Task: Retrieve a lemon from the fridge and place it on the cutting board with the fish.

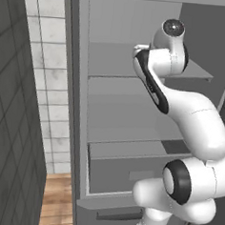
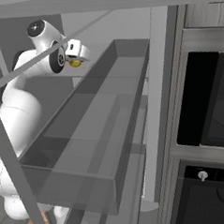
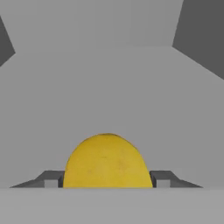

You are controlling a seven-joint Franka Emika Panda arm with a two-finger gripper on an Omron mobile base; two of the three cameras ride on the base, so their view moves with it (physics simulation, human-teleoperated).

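Fridge [image 1: 133,111] stands open, grey shelves and a lower drawer exposed. Arm is reached into the upper part of the interior. Lemon [image 3: 107,162] is seen between the two dark fingertips [image 3: 162,178] of the hand [image 3: 107,181], a tip pressed to each side; the hand is closed on it. In the right base view the lemon [image 2: 75,63] shows as a yellow patch under the hand [image 2: 77,59], above a grey shelf. An oven [image 2: 207,103] is set to the right of the fridge.

Yellow lemon [image 2: 74,63] sits at the arm's hand beside the fridge [image 2: 131,84] door shelf.
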